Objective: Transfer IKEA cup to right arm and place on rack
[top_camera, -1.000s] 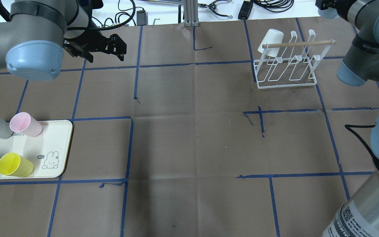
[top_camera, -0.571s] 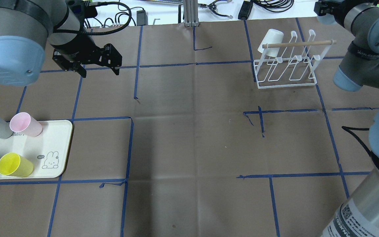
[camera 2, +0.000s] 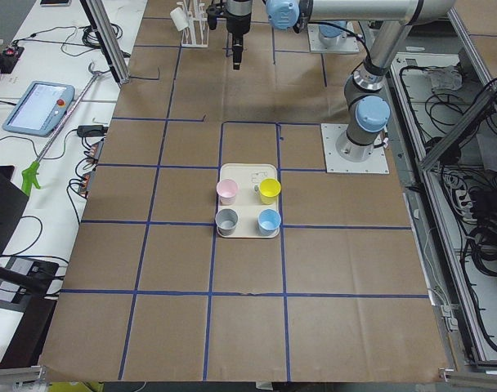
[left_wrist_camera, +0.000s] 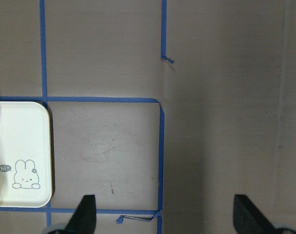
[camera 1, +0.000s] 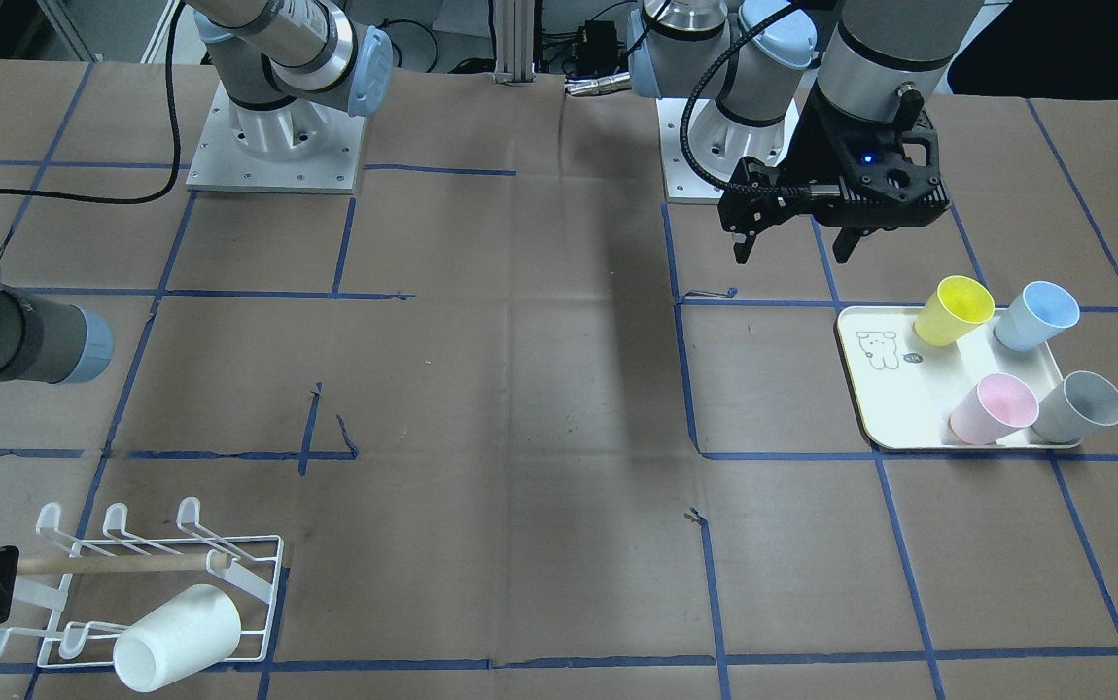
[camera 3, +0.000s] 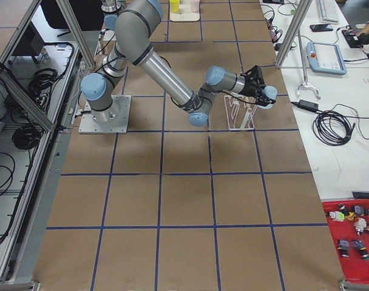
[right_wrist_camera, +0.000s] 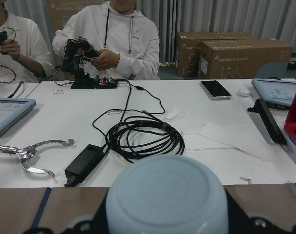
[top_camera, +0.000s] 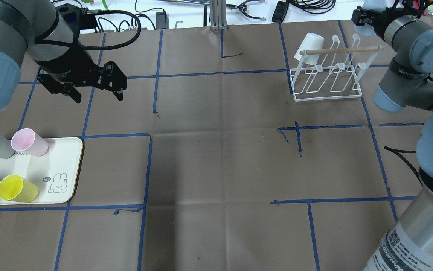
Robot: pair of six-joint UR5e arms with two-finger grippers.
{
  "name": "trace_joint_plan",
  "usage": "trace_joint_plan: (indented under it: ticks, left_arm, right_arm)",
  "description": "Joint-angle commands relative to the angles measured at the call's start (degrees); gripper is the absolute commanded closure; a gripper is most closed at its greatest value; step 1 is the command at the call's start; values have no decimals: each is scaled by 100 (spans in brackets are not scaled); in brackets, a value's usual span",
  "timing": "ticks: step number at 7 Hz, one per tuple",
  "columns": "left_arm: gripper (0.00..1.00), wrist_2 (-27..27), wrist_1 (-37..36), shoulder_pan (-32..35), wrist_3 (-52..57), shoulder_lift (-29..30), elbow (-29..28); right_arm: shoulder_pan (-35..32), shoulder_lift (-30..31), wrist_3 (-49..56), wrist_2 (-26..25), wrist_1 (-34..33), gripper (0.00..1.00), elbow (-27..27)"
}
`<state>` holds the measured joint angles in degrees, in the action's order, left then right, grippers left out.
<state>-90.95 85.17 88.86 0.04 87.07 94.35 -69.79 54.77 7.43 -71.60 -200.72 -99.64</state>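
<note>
IKEA cup: a pale blue cup [right_wrist_camera: 166,195] is clamped in the right claw [top_camera: 367,13], at the upper right of the overhead view, near the rack's right end. Only its closed end shows in the wrist view; the mouth is hidden.
Rack [top_camera: 340,49]: stands at the upper right of the bench [top_camera: 216,158]. A white cup [top_camera: 308,45] sits on its leftmost prong; the other prongs are bare.
Left claw [top_camera: 98,96]: fingers wide apart, empty, above bare bench at the upper left, well apart from the tray [top_camera: 69,158] at the lower left.
Stage, as judged: hand-over done, placing not yet done.
Hazard, missed prong: with the mouth unseen, a skewed approach could catch the rim on a hook and tip the cup.
Hazard, rack shift: the wire frame looks light, so a sideways push could slide or topple it.
Hazard, handle strike: the dowel runs over the prongs and may be struck on the way in.
Hazard, early release: the cup could fall past the bench's far edge.
</note>
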Motion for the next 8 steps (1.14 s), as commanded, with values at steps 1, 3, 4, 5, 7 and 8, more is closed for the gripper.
trace_joint_plan:
  ticks: [1,3,4,5,7,8]
  left_arm:
    - [0,25,-88,0,4,20,-4]
    - [0,25,-272,-18,48,108,-13]
    - [0,25,-378,-18,40,160,-30]
    - [0,25,-396,-35,31,204,-109]
    - [0,25,-388,-61,5,327,-171]
    - [0,25,-388,-62,-13,363,-171]
  right_arm:
    - [-52,-89,-22,6,-117,75,-12]
    - [-175,-98,-118,6,-160,73,-90]
    - [-167,-106,-127,6,-160,72,-160]
    - [-158,-133,-127,6,-230,65,-170]
    - [-158,-168,-188,-12,-292,23,-170]
    - [-158,-159,-502,5,-371,1,-144]
